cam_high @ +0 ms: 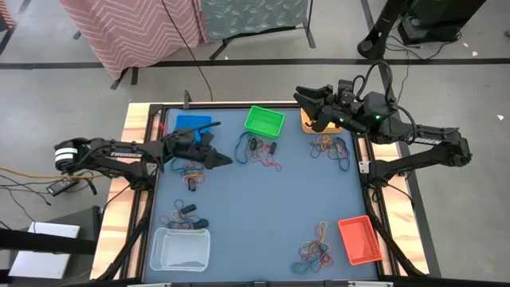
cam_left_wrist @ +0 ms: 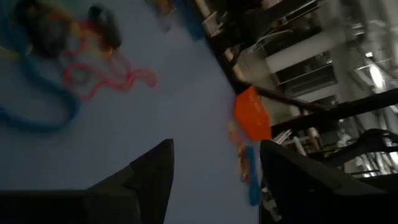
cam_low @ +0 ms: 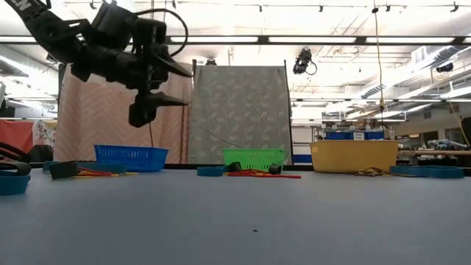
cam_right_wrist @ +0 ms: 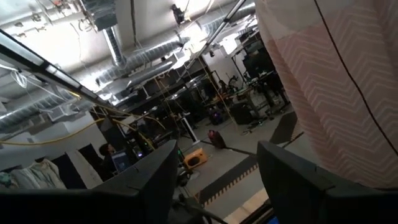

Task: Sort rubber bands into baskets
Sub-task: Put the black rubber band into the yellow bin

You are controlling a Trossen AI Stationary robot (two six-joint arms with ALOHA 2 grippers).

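On blue table (cam_high: 263, 207), rubber bands (cam_high: 315, 247), baskets (cam_high: 264, 120), curtained room, both pincers apart, empty.

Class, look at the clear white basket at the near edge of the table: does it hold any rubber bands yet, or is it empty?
Empty. From above, the clear white basket shows only bare floor; the nearest rubber bands lie outside, beside its far rim.

The blue-grey worktop (cam_high: 263, 207) carries five baskets, blue (cam_high: 191, 124), green (cam_high: 264, 120), yellow-orange (cam_high: 312, 123), red-orange (cam_high: 359, 240) and clear white (cam_high: 181, 249), with loose clusters of coloured rubber bands (cam_high: 315, 249) scattered flat on its surface between them.
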